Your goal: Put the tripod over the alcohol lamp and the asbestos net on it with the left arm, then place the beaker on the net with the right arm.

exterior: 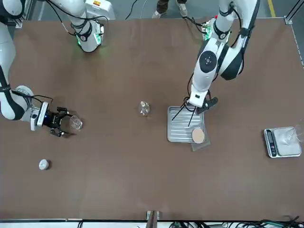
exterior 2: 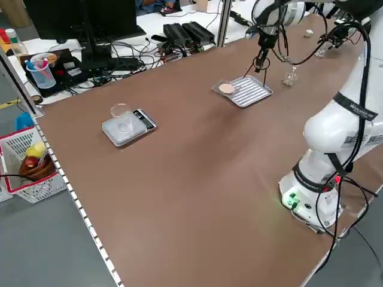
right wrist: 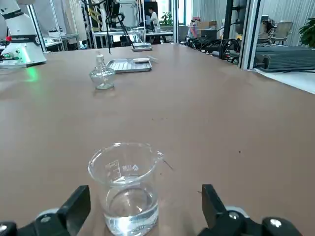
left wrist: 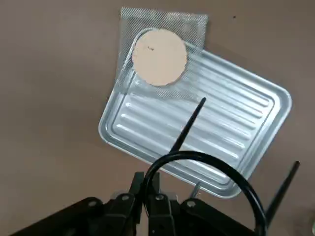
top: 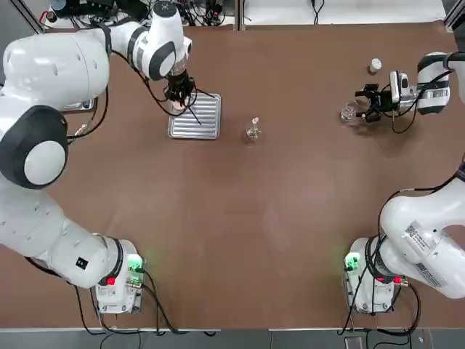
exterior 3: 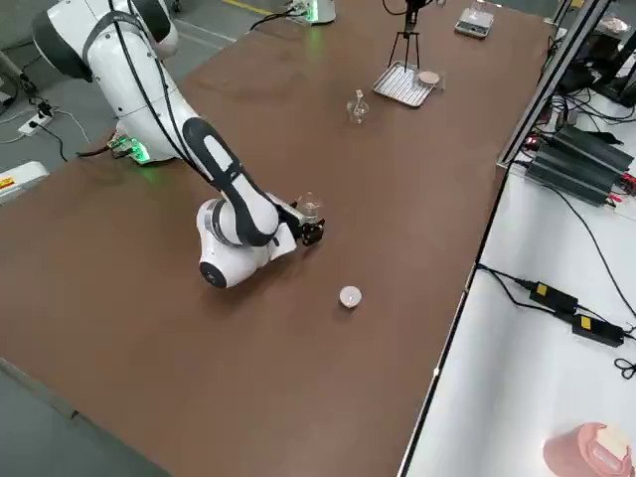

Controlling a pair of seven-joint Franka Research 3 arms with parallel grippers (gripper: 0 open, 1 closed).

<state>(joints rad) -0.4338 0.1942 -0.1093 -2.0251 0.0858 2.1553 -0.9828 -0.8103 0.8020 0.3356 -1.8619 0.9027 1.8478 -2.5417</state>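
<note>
"Brown, smooth worktop (top: 276, 218) below; what does the top view give?"

"The alcohol lamp (top: 253, 131), rounded clear glass, stands toward the far edge. Nearer the far right corner, the right gripper (top: 360, 104) waits at the beaker (top: 348, 113)."

"And the left wrist view?"

"The left gripper (left wrist: 146, 176) pinches the tripod (left wrist: 187, 155) by its thin black ring, legs above the ribbed silver tray (left wrist: 221, 113). The asbestos net (left wrist: 162, 18), fine mesh with a matte tan disc, overlaps the tray's rim."

"How should it proceed?"

"Carry the legs high over the lamp's neck, centre the ring, lower straight, then release gently; a slanted leg could tip the glass."

"Right wrist view?"

"Its fingers are spread, the straight-sided glass between and beyond them, liquid inside. It should hold off until the net lies flat."
</note>
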